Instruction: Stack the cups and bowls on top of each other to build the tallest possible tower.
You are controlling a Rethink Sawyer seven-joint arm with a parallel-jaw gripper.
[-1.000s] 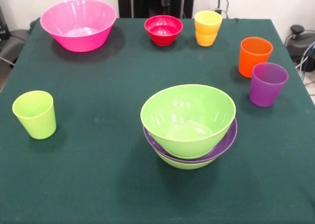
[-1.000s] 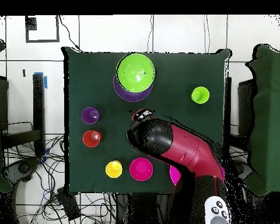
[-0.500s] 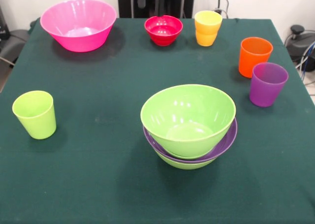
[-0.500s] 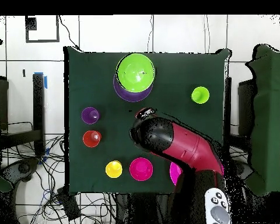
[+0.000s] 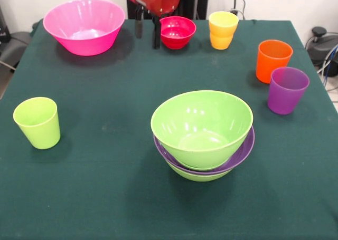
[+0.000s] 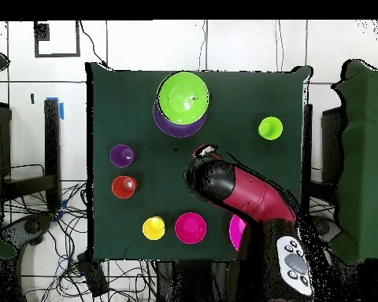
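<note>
gripper (image 5: 147,33) fingers spread apart, holding nothing; shiny small red bowl (image 5: 175,31) just beside them, big pink bowl (image 5: 84,26) on the other side

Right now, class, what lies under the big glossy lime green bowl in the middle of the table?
The lime green bowl sits in a wide shallow purple bowl, with another lime green bowl beneath. Only its lower curve shows; the rest is covered.

Dark green tablecloth (image 5: 95,198); tangled cables (image 6: 35,228) on tiled floor (image 6: 239,43).
</note>
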